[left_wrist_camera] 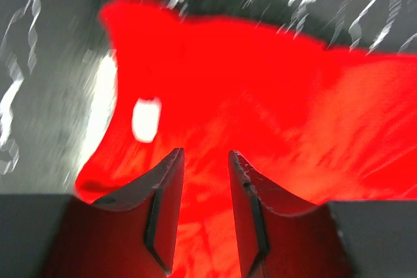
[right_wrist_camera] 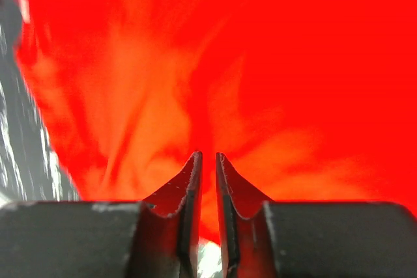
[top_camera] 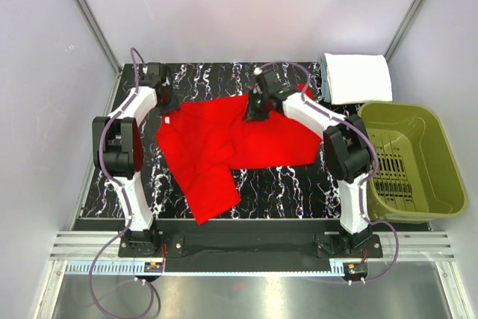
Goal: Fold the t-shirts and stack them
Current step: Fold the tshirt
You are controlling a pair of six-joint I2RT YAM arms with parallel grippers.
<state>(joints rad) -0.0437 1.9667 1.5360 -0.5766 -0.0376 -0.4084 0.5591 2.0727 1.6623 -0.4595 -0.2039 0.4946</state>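
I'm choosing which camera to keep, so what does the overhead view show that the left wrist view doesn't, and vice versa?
Only the overhead view shows the folded white cloth stack at the far right corner and the olive-green plastic basket on the right side. Only the left wrist view shows the left fingers close up, parted with nothing between them. Both show the bright red cloth t-shirt spread on the black marbled tabletop.

Soft, even light from above fills the top view. The red t-shirt (top_camera: 224,143) is crisp there and casts barely any shadow on the marbled worktop (top_camera: 299,181). In the left wrist view, the white veins beside the shirt smear into motion blur. In the right wrist view the shirt glows oversaturated and unfocused, and only the right pincer (right_wrist_camera: 208,155) is sharp.
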